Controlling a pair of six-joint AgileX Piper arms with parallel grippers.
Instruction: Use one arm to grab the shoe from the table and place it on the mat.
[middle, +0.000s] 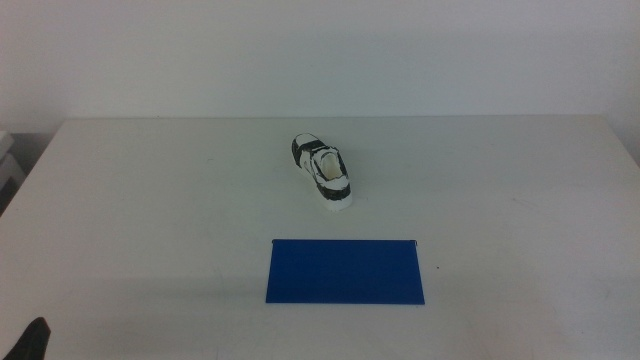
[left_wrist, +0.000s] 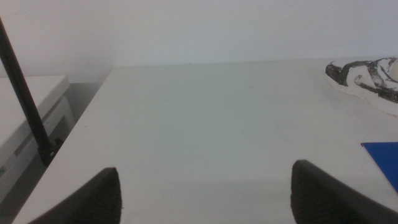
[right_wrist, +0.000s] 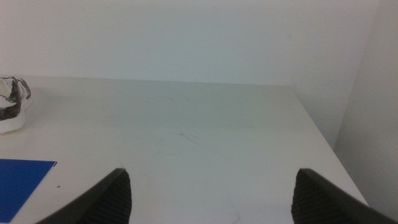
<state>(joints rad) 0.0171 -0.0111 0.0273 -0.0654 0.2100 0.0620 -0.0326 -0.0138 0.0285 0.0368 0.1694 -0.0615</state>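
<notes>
While the left arm moves and the right arm waits, middle view: shoe (middle: 325, 174), white with black patches and cream inside, on table (middle: 150, 200) beyond blue mat (middle: 346, 271). Left wrist view: left gripper (left_wrist: 205, 193) spread apart, holding nothing. Right wrist view: right gripper (right_wrist: 211, 193) likewise.

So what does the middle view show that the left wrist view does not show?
Only the middle view shows the whole small white and black sneaker and the whole flat royal blue rectangular mat, lying apart. Only the left wrist view shows the left hand with jaws wide open, and a thin black rod beside the wide white tabletop. Both show the tabletop, part of the sneaker and the mat. The right hand waits, open.
</notes>
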